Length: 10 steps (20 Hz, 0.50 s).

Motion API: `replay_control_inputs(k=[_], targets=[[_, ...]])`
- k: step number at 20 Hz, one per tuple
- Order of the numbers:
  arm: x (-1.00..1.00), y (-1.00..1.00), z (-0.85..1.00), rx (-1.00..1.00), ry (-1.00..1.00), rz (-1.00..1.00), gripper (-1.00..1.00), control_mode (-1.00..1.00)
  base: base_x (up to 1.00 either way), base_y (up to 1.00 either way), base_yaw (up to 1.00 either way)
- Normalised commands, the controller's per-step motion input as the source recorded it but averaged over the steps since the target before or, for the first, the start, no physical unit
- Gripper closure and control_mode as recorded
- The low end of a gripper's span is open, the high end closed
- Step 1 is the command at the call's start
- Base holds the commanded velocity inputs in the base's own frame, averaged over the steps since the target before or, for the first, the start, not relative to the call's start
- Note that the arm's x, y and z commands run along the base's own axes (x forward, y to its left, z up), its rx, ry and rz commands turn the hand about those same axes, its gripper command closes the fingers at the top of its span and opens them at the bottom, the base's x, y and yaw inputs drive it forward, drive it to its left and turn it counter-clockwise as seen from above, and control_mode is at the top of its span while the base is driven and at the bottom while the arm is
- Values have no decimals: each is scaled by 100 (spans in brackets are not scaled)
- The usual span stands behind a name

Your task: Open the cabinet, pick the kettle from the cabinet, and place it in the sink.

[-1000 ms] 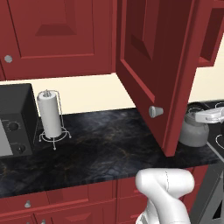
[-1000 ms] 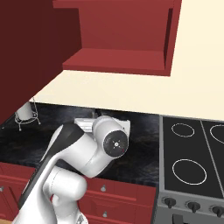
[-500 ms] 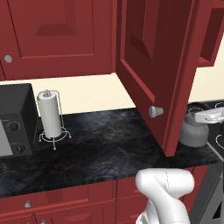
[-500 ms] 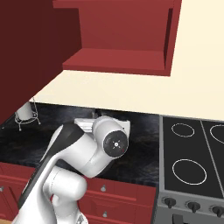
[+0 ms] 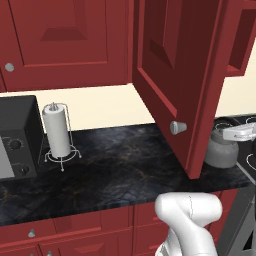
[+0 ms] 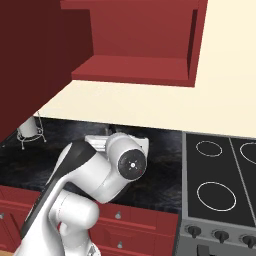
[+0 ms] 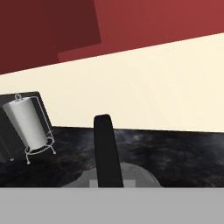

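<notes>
You're facing a black marbled table (image 5: 115, 170) under a cream wall, with dark red cupboards above and below it. The cabinet (image 5: 175, 65) stands open, its raised-panel door swung out over the table and its round silver knob (image 5: 178, 127) at the door's lower edge. Take that door as your landmark.

Just to the right of the door and partly behind its edge, you'll find the kettle (image 5: 219, 152), squat and grey, low over the table near the stove (image 6: 220, 185). You cannot tell whether its base touches the table. The pincer (image 5: 227, 137) sits right at the kettle's top, closed almost fully, and it looks clamped on the arched handle. In the hand view the kettle's grey dome (image 7: 131, 175) lies directly below, with a dark upright bar rising from it.

Well to the left of the door stands a paper towel roll (image 5: 56, 131) in a wire holder, upright. Just beyond it, further from the door, is a black microwave (image 5: 15, 135).
</notes>
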Motion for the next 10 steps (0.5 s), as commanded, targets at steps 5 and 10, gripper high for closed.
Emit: replay_control_inputs(k=[5,10], targets=[[0,0,0,0,0,0,100,100,-39,-4,0],[0,0,0,0,0,0,100,100,-56,-6,0]])
